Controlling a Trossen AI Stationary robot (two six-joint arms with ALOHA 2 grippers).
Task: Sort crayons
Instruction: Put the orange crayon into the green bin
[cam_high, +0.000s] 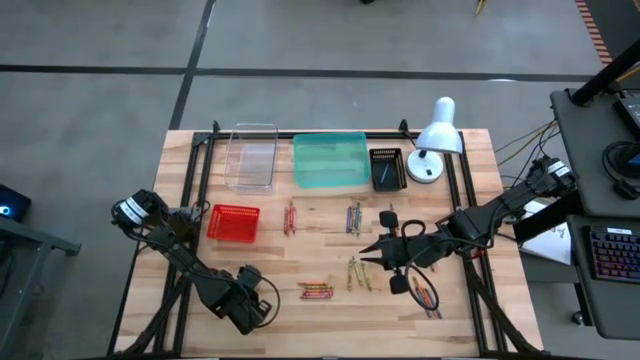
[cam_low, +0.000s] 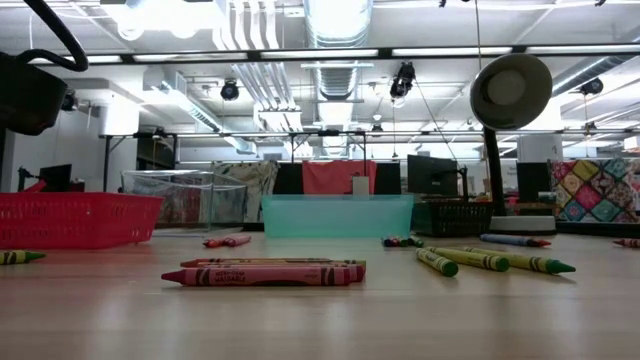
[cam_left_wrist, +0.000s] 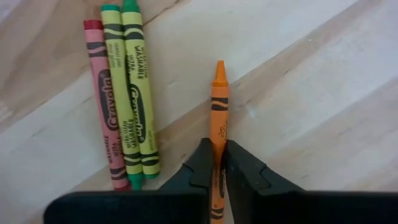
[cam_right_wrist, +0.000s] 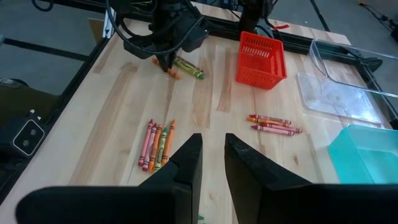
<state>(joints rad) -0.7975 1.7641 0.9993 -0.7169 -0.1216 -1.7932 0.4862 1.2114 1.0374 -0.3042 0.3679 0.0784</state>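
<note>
Bench (cam_high: 200, 300): crayons (cam_high: 316, 291) lie in small groups across its middle. Left gripper (cam_left_wrist: 214, 163) at near-left edge, closing on an orange crayon (cam_left_wrist: 218, 112). Right gripper (cam_right_wrist: 211, 152) hovers over centre-right, jaws slightly apart, holding nothing.

Back edge of bench (cam_high: 200, 270) is walled off: clear bin (cam_high: 251, 157), teal tray (cam_high: 330, 160), black mesh basket (cam_high: 386, 167), desk lamp (cam_high: 436, 135) in a row with narrow gaps only. Red mesh basket (cam_high: 233, 222) stands just in front, left side. Mid-bench is low clutter: scattered crayons (cam_high: 316, 290), nothing tall. Left claw (cam_high: 262, 312) sits near the front edge, closing on an orange crayon (cam_left_wrist: 218, 112); three more lie just beside. Right claw (cam_high: 380, 253) hangs over centre-right. Crayons between the two.
</note>
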